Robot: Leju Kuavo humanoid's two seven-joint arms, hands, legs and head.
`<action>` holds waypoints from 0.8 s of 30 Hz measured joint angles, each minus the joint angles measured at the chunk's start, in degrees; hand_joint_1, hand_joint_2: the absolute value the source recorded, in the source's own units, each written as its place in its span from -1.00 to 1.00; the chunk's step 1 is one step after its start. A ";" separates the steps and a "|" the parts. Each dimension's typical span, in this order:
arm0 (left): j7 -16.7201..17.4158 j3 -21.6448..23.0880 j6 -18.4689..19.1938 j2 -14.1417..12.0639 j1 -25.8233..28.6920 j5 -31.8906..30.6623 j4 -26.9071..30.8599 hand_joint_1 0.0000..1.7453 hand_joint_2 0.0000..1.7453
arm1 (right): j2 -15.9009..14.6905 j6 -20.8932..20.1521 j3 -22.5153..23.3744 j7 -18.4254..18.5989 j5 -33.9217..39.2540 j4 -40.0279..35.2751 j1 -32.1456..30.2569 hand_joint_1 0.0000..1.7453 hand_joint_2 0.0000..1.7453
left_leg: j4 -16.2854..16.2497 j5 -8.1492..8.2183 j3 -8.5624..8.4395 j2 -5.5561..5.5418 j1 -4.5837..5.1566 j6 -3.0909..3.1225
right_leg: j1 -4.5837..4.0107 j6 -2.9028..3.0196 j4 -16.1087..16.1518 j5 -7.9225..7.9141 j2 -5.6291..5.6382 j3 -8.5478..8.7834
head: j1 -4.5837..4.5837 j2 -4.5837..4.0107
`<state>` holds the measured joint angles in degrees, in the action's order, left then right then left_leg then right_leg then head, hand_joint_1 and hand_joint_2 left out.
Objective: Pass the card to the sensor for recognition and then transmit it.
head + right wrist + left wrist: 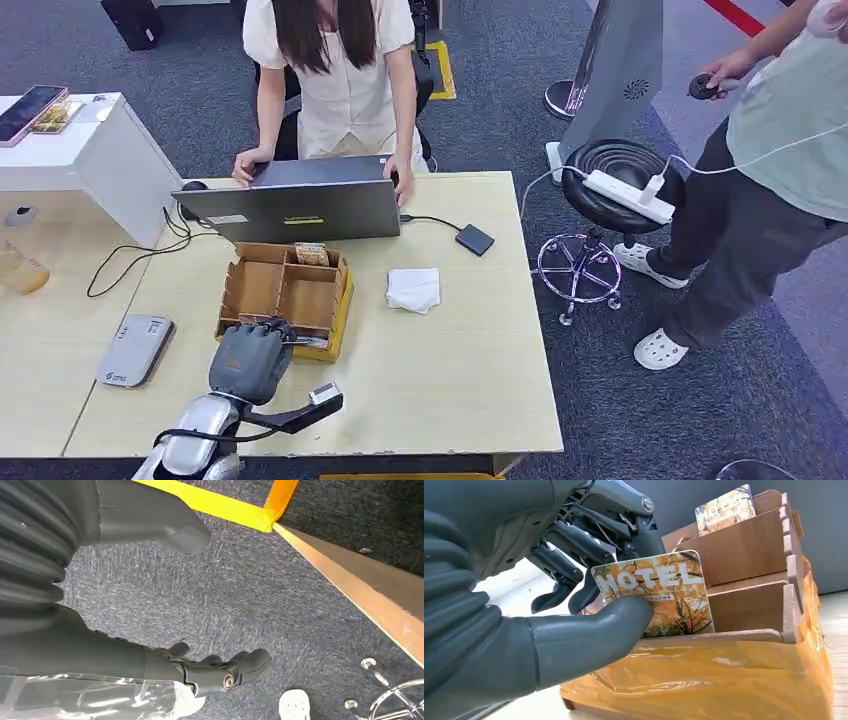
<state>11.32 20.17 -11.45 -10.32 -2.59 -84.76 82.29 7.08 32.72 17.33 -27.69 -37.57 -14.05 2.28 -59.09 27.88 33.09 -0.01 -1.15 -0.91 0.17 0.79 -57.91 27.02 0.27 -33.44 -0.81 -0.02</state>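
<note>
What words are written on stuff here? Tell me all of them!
"HOTEL": on the orange card held by the left hand.
Small line of print under it: too small to read.
Second card in the wooden box: blurred.
Laptop stickers: unreadable.

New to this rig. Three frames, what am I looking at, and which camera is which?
It is a humanoid robot. The head view looks down on a wooden table. The left hand reaches into a divided cardboard box, near a laptop, a grey sensor and a white cloth. The left wrist view shows that hand pinching a HOTEL card between thumb and fingers. The right wrist view shows the right hand hanging over carpet, holding nothing.
</note>
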 joint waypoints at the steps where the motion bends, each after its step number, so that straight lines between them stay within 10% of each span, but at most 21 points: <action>1: -0.02 0.00 0.00 0.02 0.00 0.22 0.00 1.00 1.00 | 0.00 0.00 0.00 0.00 -0.04 0.00 0.00 -1.00 1.00 | 0.00 0.00 0.00 0.00 0.00 0.00 | 0.00 0.00 0.00 0.00 0.00 0.00 | 0.00 0.00; 17: -0.70 -0.68 -1.36 0.02 0.01 3.13 0.02 1.00 1.00 | 0.00 0.09 0.66 0.00 -0.79 0.00 0.00 -1.00 1.00 | 0.00 0.00 0.00 0.00 0.00 0.00 | 0.00 0.00 0.00 0.00 0.00 0.00 | 0.00 0.00; 24: -6.80 -3.67 0.57 -1.51 -2.58 22.61 2.30 1.00 1.00 | 0.00 0.11 1.42 -0.94 -1.14 0.00 0.01 -1.00 1.00 | -0.01 -0.08 0.02 0.00 -0.02 0.02 | -0.02 0.02 -0.01 -0.02 -0.02 -0.03 | 0.00 0.00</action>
<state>4.52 16.50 -10.88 -11.83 -5.17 -62.15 84.59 7.08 32.83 18.75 -28.63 -38.71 -14.05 2.29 -59.10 27.80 33.11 -0.01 -1.17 -0.89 0.15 0.80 -57.92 27.00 0.25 -33.46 -0.81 -0.02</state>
